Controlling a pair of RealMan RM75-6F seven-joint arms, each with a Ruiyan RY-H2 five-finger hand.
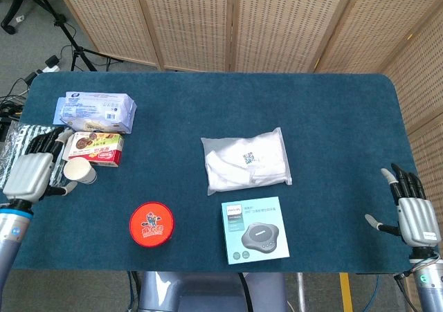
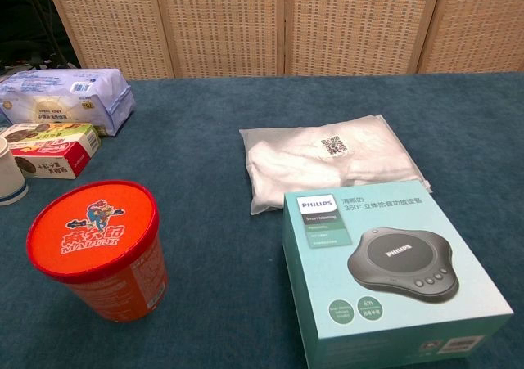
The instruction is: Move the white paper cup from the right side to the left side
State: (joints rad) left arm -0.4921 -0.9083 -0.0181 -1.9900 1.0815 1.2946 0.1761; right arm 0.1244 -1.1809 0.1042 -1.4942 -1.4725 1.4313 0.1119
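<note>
Overhead, we see both hands, left hand [image 1: 28,176] fingers spread beside the white paper cup [image 1: 80,171], right hand [image 1: 410,214] spread; our chest view catches only the cup's edge.

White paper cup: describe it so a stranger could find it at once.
Start at the table's left end and find the red snack box. The white paper cup stands just in front of it, beside the left hand. It is the only small, open-topped white thing there.
</note>
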